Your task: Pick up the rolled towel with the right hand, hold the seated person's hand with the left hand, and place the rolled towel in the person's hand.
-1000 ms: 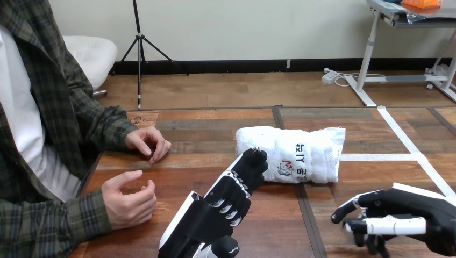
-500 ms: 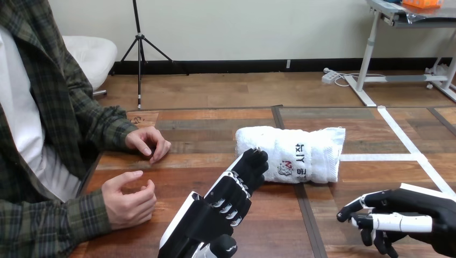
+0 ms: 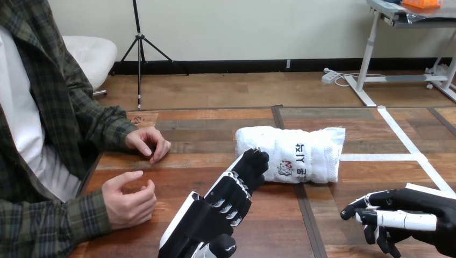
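A white rolled towel [image 3: 301, 154] lies on its side at the middle of the wooden table [image 3: 215, 129]. My left hand [image 3: 215, 212] reaches up from the bottom edge, fingers curled in, its fingertips [image 3: 254, 159] just in front of the towel's left end. My right hand [image 3: 400, 220] hovers low at the bottom right, open with relaxed fingers, well short of the towel and holding nothing. The person's near hand [image 3: 126, 199] rests on the table's left side with loosely curled fingers, left of my left hand and apart from it. Their far hand [image 3: 146, 142] rests with curled fingers further back.
The person's sleeves [image 3: 48, 226] take up the table's left edge. White tape [image 3: 408, 145] runs across the table's right part.
My right hand has drawn back slightly to the right and down. The left hand, the towel and the person's hands have stayed put.
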Available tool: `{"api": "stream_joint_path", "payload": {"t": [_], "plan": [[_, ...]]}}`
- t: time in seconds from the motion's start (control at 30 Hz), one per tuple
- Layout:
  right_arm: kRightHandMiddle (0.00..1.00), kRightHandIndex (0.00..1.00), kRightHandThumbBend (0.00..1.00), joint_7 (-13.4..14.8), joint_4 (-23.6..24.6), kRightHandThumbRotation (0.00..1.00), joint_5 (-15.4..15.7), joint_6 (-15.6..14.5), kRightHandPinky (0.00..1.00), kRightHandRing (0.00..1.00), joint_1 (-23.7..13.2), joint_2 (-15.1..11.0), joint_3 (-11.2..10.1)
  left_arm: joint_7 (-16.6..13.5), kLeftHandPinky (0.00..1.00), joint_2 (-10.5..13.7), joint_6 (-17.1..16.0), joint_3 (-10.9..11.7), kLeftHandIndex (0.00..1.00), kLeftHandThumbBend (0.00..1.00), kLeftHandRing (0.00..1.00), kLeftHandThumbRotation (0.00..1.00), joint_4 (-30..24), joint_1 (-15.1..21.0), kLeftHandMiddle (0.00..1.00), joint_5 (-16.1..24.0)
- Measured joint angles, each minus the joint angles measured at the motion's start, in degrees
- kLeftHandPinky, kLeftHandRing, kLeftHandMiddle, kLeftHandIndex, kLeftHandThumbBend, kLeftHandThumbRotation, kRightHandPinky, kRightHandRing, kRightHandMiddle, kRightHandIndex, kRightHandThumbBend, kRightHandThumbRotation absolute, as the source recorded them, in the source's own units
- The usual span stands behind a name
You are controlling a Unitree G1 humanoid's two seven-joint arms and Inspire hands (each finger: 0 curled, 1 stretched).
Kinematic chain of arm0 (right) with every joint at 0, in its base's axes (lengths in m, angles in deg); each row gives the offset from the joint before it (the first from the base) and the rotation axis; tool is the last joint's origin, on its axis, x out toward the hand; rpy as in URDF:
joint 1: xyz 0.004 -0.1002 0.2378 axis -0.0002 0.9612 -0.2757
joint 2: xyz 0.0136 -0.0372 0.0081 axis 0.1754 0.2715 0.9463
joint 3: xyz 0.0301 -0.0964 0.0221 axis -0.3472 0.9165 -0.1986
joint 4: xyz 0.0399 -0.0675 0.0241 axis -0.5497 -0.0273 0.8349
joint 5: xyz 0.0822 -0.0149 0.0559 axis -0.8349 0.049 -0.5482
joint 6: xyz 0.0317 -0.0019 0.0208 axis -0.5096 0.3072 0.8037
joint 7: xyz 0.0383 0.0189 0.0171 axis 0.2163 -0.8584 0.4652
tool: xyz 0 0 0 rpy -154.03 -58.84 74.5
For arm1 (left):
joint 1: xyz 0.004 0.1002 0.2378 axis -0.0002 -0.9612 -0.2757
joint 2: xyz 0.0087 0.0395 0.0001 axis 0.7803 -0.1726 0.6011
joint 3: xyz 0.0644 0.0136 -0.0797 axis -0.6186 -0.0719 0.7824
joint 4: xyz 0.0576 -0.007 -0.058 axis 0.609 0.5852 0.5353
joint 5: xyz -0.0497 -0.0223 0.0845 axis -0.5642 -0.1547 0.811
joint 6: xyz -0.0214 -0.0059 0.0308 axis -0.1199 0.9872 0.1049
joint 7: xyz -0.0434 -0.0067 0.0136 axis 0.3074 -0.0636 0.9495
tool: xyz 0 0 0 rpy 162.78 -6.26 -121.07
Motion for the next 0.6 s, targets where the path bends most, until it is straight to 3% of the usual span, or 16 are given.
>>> {"api": "stream_joint_path", "payload": {"t": [0.43,0.47,0.6], "plan": [[0.38,0.66,0.89,0.00,0.02,0.50,-0.46,-1.66,0.17,0.26,0.00,0.00,-0.12,0.00,1.00,0.00,0.05,0.00,0.94,1.00,0.98,0.64,0.00,0.00,0.96,0.00],[0.51,0.72,0.92,0.00,0.02,0.49,-0.47,-1.76,0.32,0.42,0.00,0.00,-0.12,0.00,1.00,0.00,0.05,0.00,0.94,1.00,0.98,0.64,0.00,0.00,0.96,0.00],[0.66,0.78,0.97,0.18,0.06,0.49,0.86,-1.93,0.48,0.59,-0.56,0.02,0.30,-0.01,1.00,0.00,0.08,0.01,0.94,1.00,0.98,0.64,0.00,-0.01,0.96,-0.03]]}}
